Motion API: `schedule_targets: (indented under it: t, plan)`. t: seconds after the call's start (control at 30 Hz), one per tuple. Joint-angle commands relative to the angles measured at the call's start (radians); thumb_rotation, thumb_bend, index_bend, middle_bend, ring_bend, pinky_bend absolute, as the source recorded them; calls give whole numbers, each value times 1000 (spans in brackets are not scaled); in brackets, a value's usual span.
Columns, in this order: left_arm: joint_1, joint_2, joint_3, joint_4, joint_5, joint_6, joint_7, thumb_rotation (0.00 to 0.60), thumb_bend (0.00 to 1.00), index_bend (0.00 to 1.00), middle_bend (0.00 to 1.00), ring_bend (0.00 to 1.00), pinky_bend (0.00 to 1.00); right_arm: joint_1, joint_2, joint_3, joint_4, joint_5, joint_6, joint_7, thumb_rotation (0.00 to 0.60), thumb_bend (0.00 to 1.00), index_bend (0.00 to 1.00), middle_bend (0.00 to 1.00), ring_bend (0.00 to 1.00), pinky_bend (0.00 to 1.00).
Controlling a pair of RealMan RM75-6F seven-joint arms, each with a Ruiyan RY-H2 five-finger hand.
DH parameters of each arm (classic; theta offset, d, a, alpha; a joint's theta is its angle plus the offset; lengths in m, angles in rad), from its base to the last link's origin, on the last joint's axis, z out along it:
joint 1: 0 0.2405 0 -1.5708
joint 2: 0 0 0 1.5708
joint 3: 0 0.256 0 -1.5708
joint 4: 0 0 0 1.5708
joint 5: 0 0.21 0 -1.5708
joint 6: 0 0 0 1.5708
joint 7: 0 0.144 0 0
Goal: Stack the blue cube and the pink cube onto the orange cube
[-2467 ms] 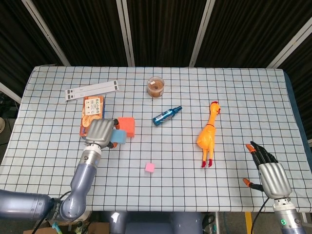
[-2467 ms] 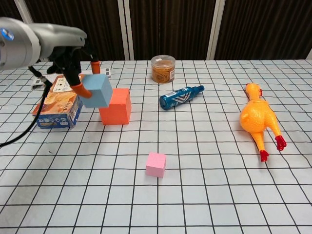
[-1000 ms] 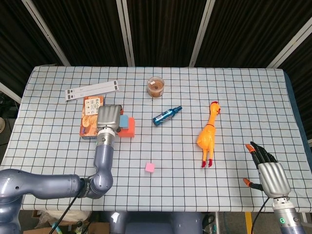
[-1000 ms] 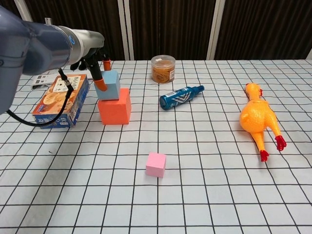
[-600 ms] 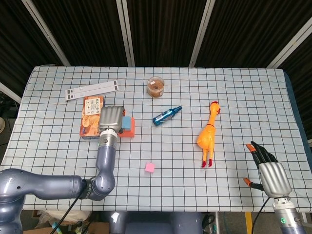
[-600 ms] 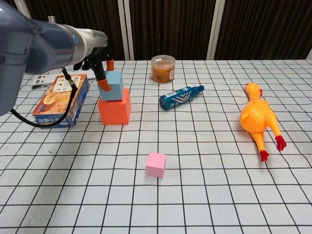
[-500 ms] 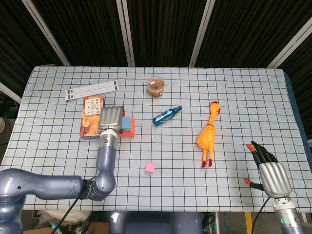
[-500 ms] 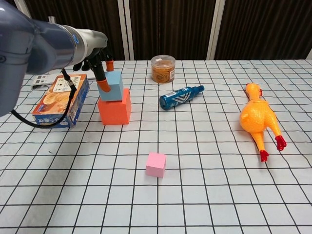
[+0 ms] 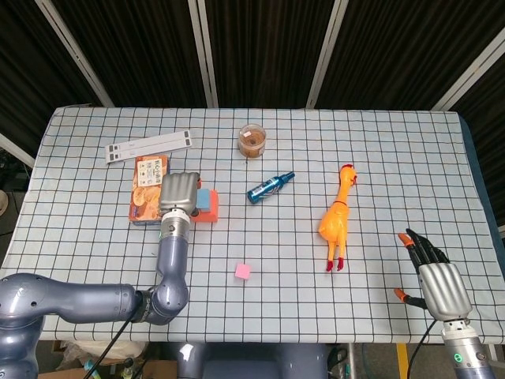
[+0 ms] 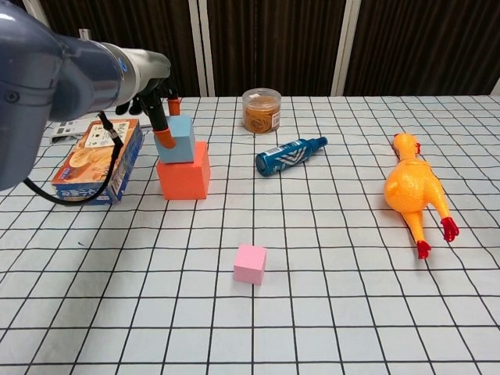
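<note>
The blue cube (image 10: 178, 138) rests flat on top of the orange cube (image 10: 184, 171) at the table's left. My left hand (image 9: 179, 193) hovers over the pair and still grips the blue cube, with orange fingertips (image 10: 164, 139) on its front face and behind it. From the head view only slivers of the blue cube (image 9: 203, 197) and orange cube (image 9: 210, 207) show beside the hand. The small pink cube (image 10: 250, 263) lies alone nearer the front, also seen as pink cube (image 9: 243, 272). My right hand (image 9: 438, 280) stays at the front right edge, fingers apart, holding nothing.
A snack box (image 10: 98, 160) lies just left of the stack. Behind are a lidded jar (image 10: 261, 109) and a white strip (image 9: 150, 146). A blue bottle (image 10: 291, 155) lies right of the stack, and a rubber chicken (image 10: 412, 191) further right.
My left hand carried the blue cube from beside the orange cube onto its top. Over the last half second it has barely shifted. The right hand has not moved.
</note>
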Motion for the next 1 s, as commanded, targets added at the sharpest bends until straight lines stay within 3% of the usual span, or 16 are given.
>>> schedule_targets:
  t: [0.03, 0.77, 1.0]
  plan:
    - [1, 2, -2, -2, -1, 2, 1, 600, 248, 451, 1000, 812, 780, 1, 0, 0, 0, 0, -1, -1, 600, 160, 100, 74, 128, 252]
    - [0, -3, -1, 5, 10, -9, 3, 600, 237, 359, 1000, 812, 780, 1, 0, -1, -3, 5, -6, -7, 600, 160, 102, 74, 128, 252]
    - [8, 30, -6, -51, 21, 22, 10, 600, 238, 285, 1000, 812, 780, 2, 0, 1, -1, 6, -5, -3, 600, 160, 113, 74, 128, 252]
